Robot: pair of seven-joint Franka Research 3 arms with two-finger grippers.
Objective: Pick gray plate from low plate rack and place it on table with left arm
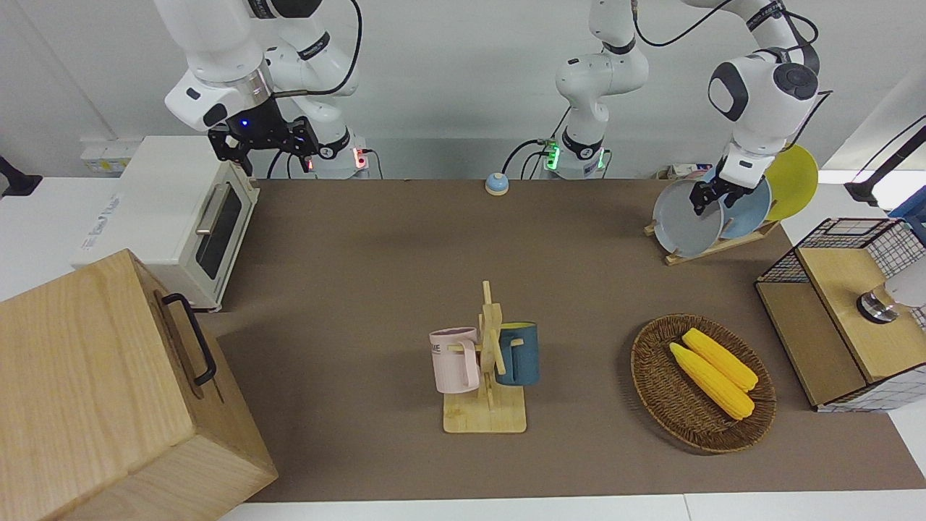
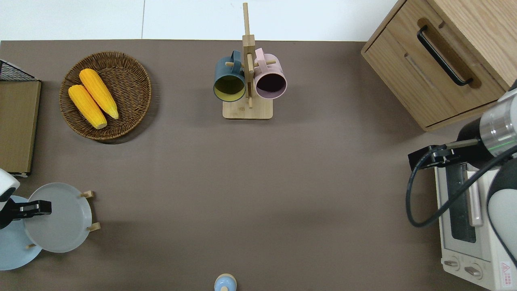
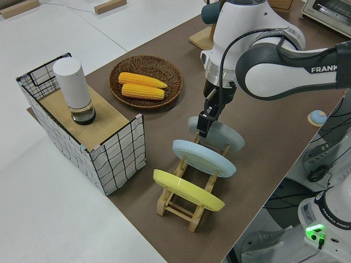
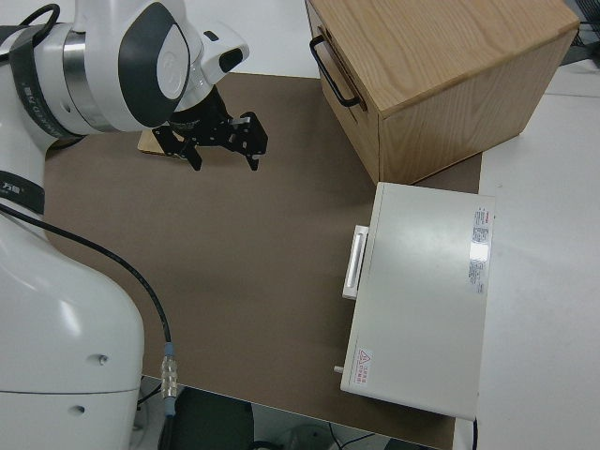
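Note:
The gray plate stands on edge in the low plate rack, in the slot nearest the table's middle, at the left arm's end of the brown table. My left gripper is down at the plate's upper rim. A light-blue plate and a yellow plate fill the slots nearer the table's end. My right gripper is open and holds nothing; that arm is parked.
A wicker basket with two corn cobs lies farther from the robots than the rack. A wire-sided box stands at the table's end beside it. A mug tree holds two mugs mid-table. A toaster oven and a wooden drawer box occupy the right arm's end.

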